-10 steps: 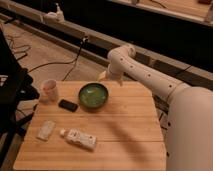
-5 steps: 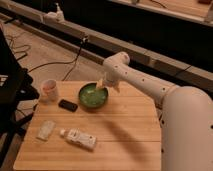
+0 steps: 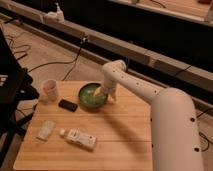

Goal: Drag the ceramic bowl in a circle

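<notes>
The ceramic bowl (image 3: 92, 96) is round and dark green with a lighter green inside. It sits on the wooden table (image 3: 120, 135) near its far edge, left of middle. My gripper (image 3: 102, 92) hangs from the white arm (image 3: 150, 97) and reaches down at the bowl's right rim, one part of it inside the bowl. The small pale pinkish cup (image 3: 49, 90) stands to the bowl's left.
A black flat object (image 3: 68, 105) lies just left of the bowl. A clear small packet (image 3: 45, 130) and a white bottle lying on its side (image 3: 79, 138) are near the front left. A black chair (image 3: 12, 95) stands left of the table. Cables run on the floor behind.
The arm has swung left and the gripper has come down to the bowl's right rim. The bowl has not moved.
</notes>
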